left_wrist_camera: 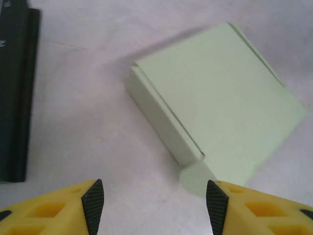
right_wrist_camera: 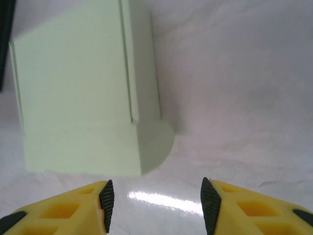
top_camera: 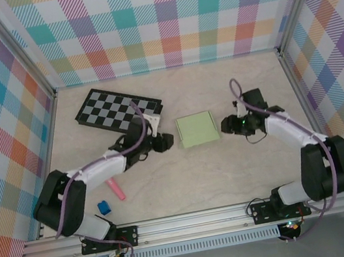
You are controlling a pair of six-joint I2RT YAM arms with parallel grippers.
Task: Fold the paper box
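Note:
The paper box (top_camera: 198,129) is a pale green card rectangle, its lid down but its front flap not tucked in and lying flat mid-table between the two arms. My left gripper (top_camera: 164,143) sits just left of it, open, with bare table between its fingers. In the left wrist view the paper box (left_wrist_camera: 220,103) lies ahead and to the right of my left gripper (left_wrist_camera: 154,205). My right gripper (top_camera: 229,124) stands just right of the box, open and holding nothing. In the right wrist view the paper box (right_wrist_camera: 83,93), with a rounded tab at its near corner, lies ahead-left of my right gripper (right_wrist_camera: 156,205).
A black-and-grey checkerboard (top_camera: 117,107) lies at the back left, close behind the left arm; its dark edge (left_wrist_camera: 17,93) is at the left of the left wrist view. A pink marker (top_camera: 116,190) and a blue block (top_camera: 103,208) lie near the left arm's base.

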